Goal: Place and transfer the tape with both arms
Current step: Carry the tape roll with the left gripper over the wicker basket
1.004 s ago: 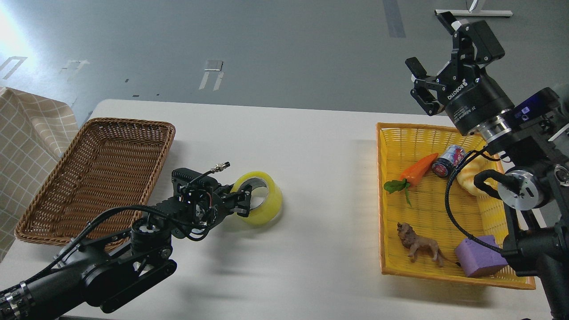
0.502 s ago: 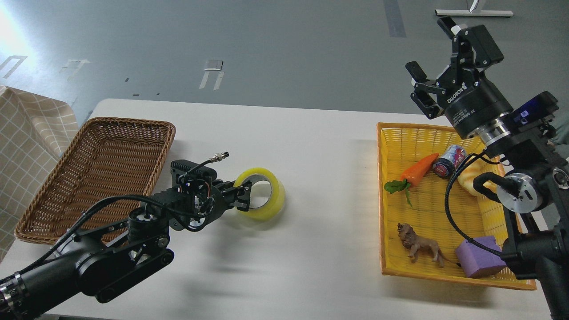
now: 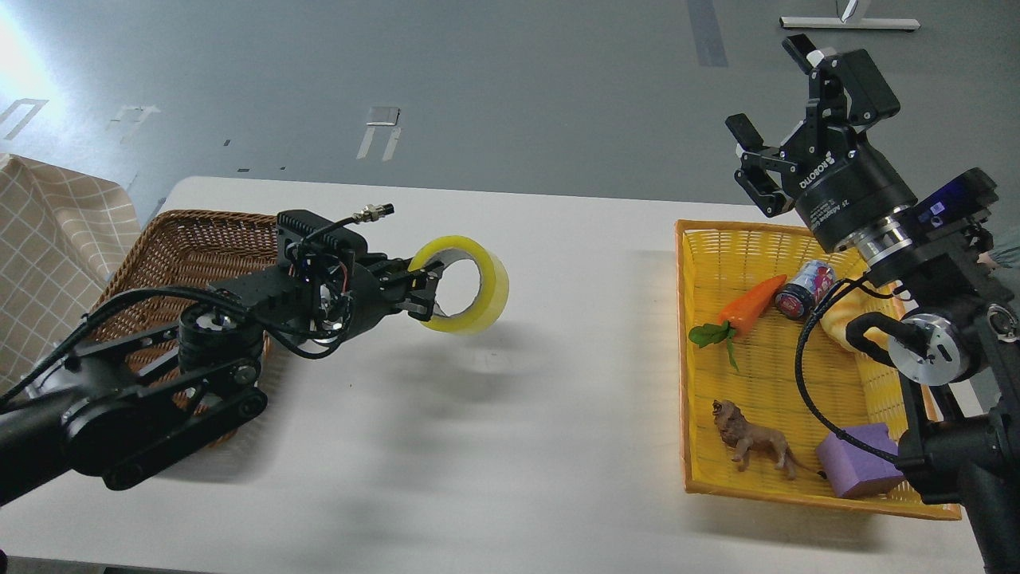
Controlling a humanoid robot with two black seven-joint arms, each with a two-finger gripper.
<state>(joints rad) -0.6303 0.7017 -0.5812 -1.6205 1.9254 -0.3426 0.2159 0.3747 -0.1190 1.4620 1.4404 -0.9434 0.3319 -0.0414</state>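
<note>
In the head view the left tool (image 3: 422, 291) is clamped on the near wall of the tape (image 3: 470, 288), holding the roll clear of the tabletop (image 3: 558, 263) with its shadow below; the right tool (image 3: 769, 112) hangs spread and empty above the yellow basket (image 3: 687, 359). I judge pick-up done, with placing in the wicker basket (image 3: 199, 231) left. The roll stands on edge, its core axis pointing toward the camera and slightly left.

Yellow tape (image 3: 470, 285), brown wicker basket (image 3: 199, 263), yellow basket (image 3: 692, 359), orange carrot (image 3: 749, 301), purple block (image 3: 859, 461)
</note>
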